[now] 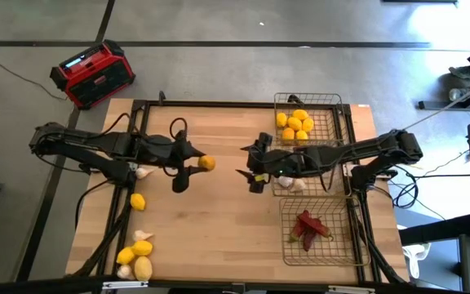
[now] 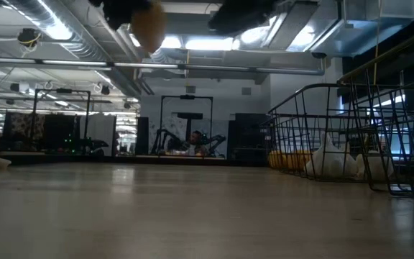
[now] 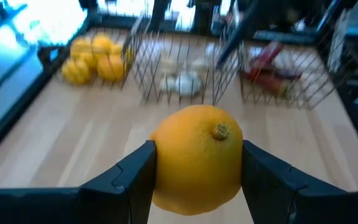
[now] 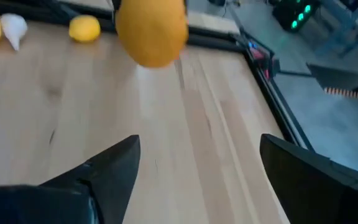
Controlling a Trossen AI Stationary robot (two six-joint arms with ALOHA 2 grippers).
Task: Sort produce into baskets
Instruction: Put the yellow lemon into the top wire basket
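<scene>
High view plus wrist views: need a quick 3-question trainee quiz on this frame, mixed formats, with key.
1. True or false: the left gripper is shut on a round orange held above the wooden table.
2. Multiple choice: which bronze wire-mesh basket holds the dark red chili peppers? A) the basket of lemons B) the middle basket with white garlic bulbs C) the basket nearest the table's front edge
3. Fill in: the right gripper stands ____ and holds nothing.

Key: 1 true; 2 C; 3 open.
</scene>
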